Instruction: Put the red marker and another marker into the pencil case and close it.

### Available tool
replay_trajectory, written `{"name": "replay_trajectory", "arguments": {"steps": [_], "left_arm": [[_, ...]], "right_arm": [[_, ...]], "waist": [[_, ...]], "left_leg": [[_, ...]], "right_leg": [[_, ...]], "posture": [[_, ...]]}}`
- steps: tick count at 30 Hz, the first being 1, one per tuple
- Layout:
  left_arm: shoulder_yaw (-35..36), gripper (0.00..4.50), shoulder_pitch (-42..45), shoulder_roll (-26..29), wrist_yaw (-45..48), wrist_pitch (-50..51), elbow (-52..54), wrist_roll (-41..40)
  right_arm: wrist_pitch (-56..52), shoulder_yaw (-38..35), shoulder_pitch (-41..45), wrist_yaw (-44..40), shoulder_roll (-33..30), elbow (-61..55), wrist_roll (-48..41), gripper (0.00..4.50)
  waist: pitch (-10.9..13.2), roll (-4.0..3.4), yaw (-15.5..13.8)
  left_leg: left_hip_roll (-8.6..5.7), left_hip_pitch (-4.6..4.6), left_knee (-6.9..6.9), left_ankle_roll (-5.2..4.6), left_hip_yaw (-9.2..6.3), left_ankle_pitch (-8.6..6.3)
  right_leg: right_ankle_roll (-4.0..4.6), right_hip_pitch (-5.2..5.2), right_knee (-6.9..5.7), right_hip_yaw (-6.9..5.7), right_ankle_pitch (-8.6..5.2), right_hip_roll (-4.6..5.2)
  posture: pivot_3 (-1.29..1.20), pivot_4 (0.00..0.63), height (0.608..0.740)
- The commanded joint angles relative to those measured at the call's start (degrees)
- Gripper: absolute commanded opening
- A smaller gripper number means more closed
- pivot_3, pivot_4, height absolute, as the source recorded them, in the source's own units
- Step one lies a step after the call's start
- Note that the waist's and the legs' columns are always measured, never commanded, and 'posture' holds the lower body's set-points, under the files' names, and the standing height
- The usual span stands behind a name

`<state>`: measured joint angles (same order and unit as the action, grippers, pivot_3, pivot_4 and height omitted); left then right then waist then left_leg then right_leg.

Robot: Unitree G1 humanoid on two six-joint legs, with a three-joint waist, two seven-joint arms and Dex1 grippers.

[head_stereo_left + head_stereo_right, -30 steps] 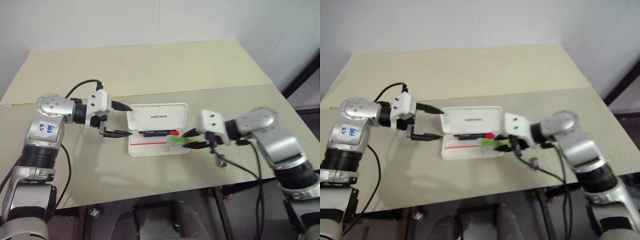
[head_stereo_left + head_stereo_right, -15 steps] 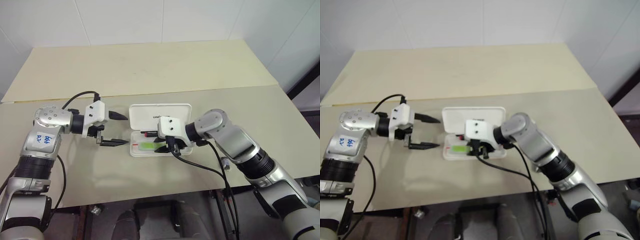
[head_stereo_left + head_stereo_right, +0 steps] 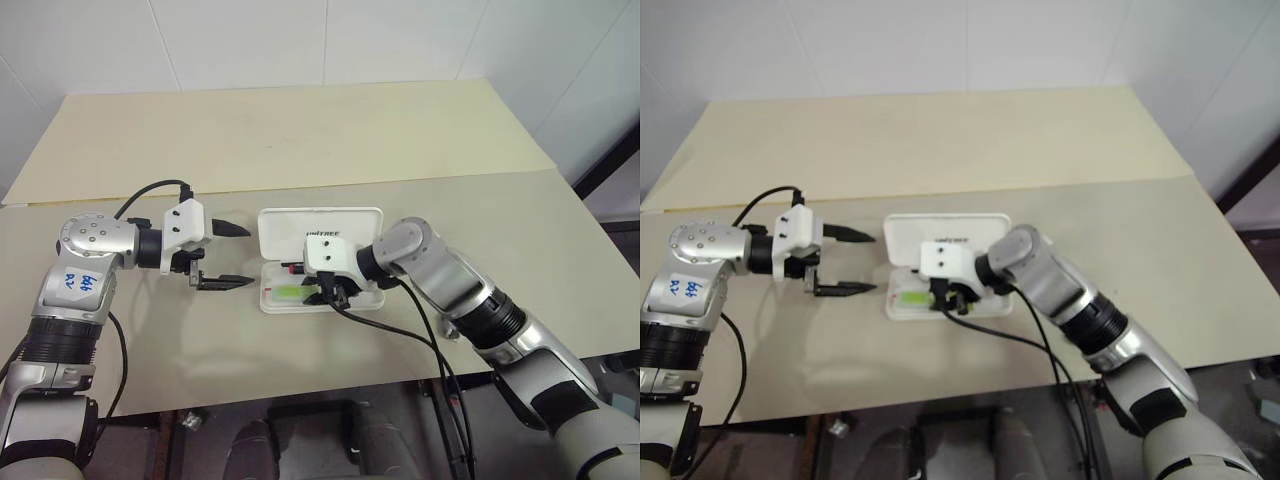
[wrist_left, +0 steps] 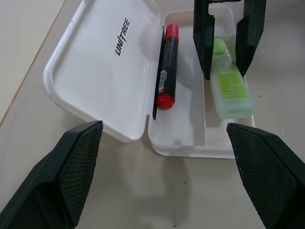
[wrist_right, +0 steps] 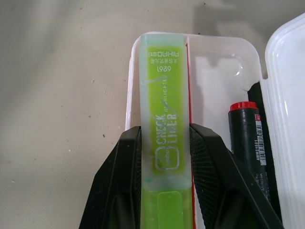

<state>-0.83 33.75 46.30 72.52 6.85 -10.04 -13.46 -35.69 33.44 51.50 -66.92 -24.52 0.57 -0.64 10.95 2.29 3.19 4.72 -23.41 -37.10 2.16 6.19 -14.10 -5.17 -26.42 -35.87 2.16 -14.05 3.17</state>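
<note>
1. The pencil case [image 3: 320, 232] lies open near the front edge of the beige table [image 3: 300, 140], its lid laid flat on the far side with the dark lettering showing and the tray nearer the robot.
2. The red marker [image 4: 166, 67] lies in the tray along the hinge side, just beside the lid. Its body is mostly black, with a red cap at each end.
3. The right gripper [image 5: 164, 164] reaches in over the tray from the robot's right, its two black fingers [image 4: 205, 40] pressed against the sides of the green marker [image 5: 163, 114].
4. The green marker lies lengthwise in the tray's front part, parallel to the red marker and apart from it, its free end reaching almost to the tray's rounded end wall.
5. The left gripper [image 3: 232, 256] hangs just above the table to the left of the case, its fingers spread wide with nothing between them, tips pointing toward the case's short end without touching it.
</note>
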Motion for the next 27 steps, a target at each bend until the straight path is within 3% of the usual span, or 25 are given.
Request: {"name": "replay_trajectory", "arguments": {"steps": [1, 7, 15, 16, 27], "left_arm": [[1.88, 4.50, -0.38, 1.03, -0.61, 0.26, 2.29, -1.19], [2.12, 4.50, -0.17, 1.19, -0.72, 0.81, 2.50, -1.34], [1.74, 4.50, 0.69, 0.92, -0.60, 1.29, 2.84, -1.53], [1.48, 4.50, 1.06, 0.67, -0.48, 1.39, 2.88, -1.61], [-2.68, 4.50, 5.02, -5.10, 1.27, 2.17, 4.35, -2.48]], "right_arm": [[3.34, -0.52, 2.17, 0.05, 0.46, 0.86, 1.09, 2.12], [4.65, -3.28, 4.40, 0.14, 2.17, 2.98, -0.25, 4.18], [2.94, -9.17, 3.59, -3.52, 0.50, -1.38, -6.80, 4.18], [2.42, -10.19, 2.57, -3.89, -0.83, -2.65, -7.55, 4.34], [-11.39, -23.03, -13.45, -2.73, -24.58, -23.95, -13.58, 4.34]], "waist": [[0.00, 0.00, 0.03], [0.00, 0.00, 0.03], [0.00, 0.00, -0.10], [0.00, 0.00, -0.10], [0.00, 0.01, -1.67]], "left_leg": [[0.00, 0.00, 0.00, 0.00, 0.01, 0.00], [0.00, 0.01, -0.01, 0.00, 0.01, 0.00], [0.01, -0.02, 0.02, 0.02, 0.01, -0.02], [0.01, -0.02, 0.03, 0.02, 0.01, -0.02], [0.00, -0.06, -0.02, 0.02, 0.01, -0.06]], "right_leg": [[0.00, 0.00, 0.00, 0.00, 0.00, 0.00], [0.00, 0.00, -0.01, 0.00, 0.00, 0.00], [-0.01, -0.01, 0.04, -0.01, 0.00, 0.00], [-0.01, -0.01, 0.04, -0.01, 0.00, 0.00], [0.26, 0.03, 0.24, 0.01, -0.15, 0.00]], "posture": [[0.00, 0.150, 0.740], [0.00, 0.150, 0.740], [0.00, 0.150, 0.740], [0.00, 0.150, 0.740], [0.00, 0.150, 0.740]]}}
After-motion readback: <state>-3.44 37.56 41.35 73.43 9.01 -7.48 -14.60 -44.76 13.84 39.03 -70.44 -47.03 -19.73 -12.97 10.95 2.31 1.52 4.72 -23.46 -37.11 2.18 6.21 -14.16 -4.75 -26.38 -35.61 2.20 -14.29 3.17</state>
